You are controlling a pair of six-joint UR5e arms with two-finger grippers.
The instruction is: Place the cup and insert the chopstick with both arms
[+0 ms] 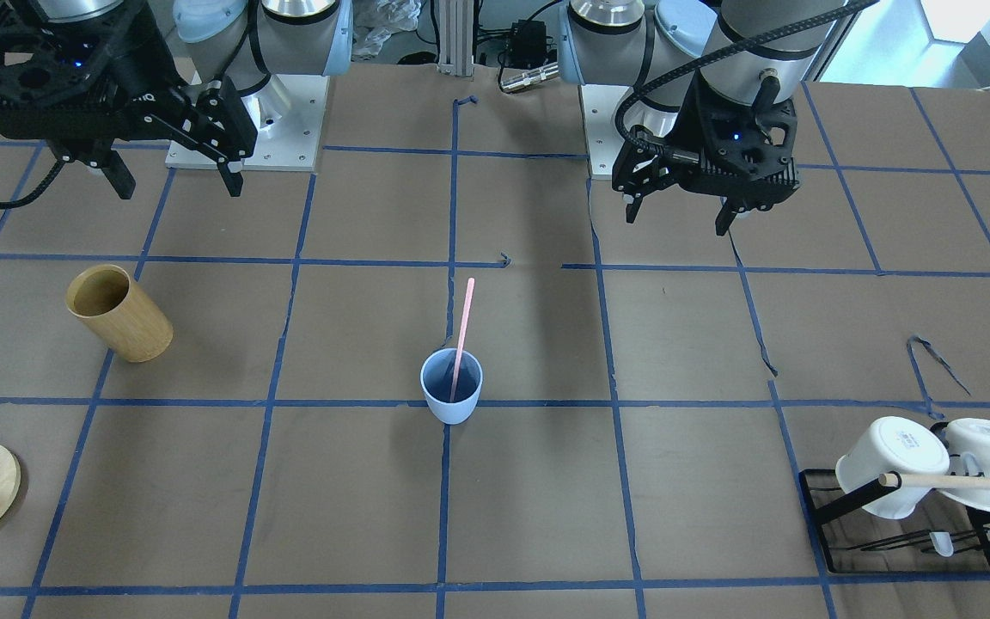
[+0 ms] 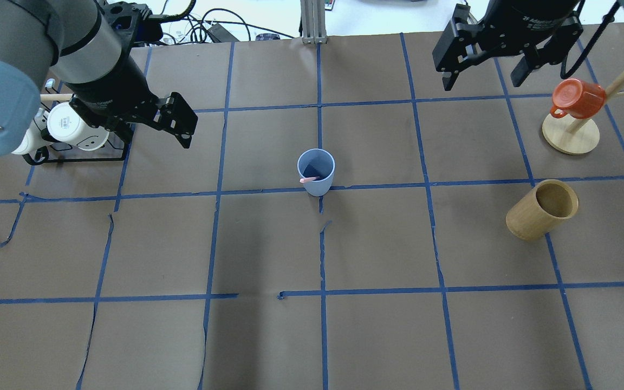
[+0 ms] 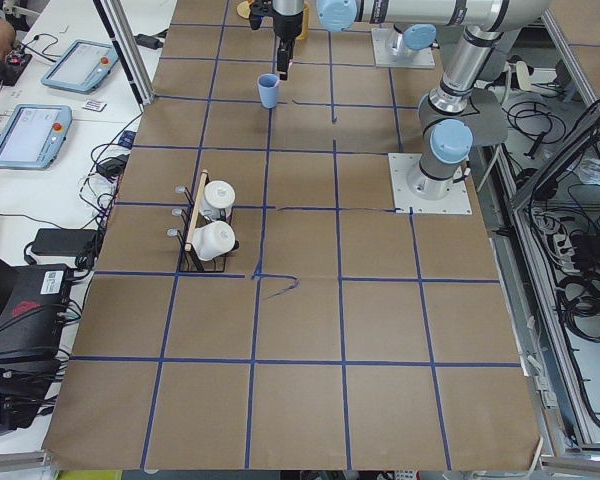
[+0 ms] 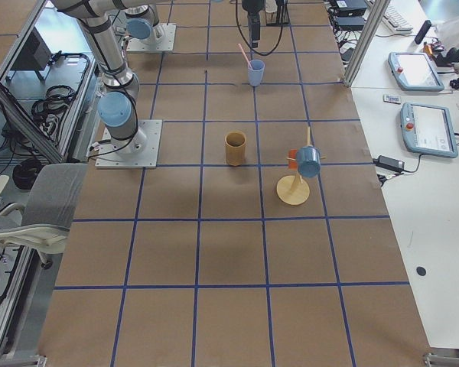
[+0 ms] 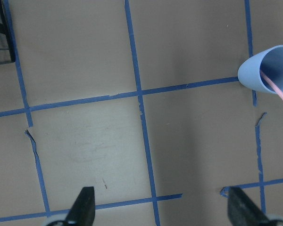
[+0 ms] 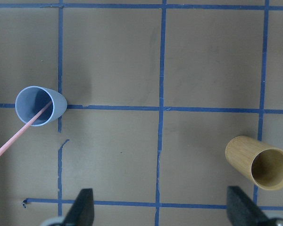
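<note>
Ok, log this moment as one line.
blue cup: upright, mid-table | pink chopstick: in blue cup, leaning | left hand: open, empty | right hand: open, empty

The cup (image 2: 316,172) stands upright on the counter (image 2: 377,336), the chopstick (image 2: 308,180) inside; left tool (image 2: 159,127) and right tool (image 2: 481,81) flank it, well apart.

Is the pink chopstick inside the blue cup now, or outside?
Inside: the pink chopstick stands slanted in the upright blue cup, its top above the rim.

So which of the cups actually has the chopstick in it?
The light blue cup standing at the table's centre: the pink chopstick leans in it. The bamboo cup stands empty, and the white cups sit on the black rack.
</note>
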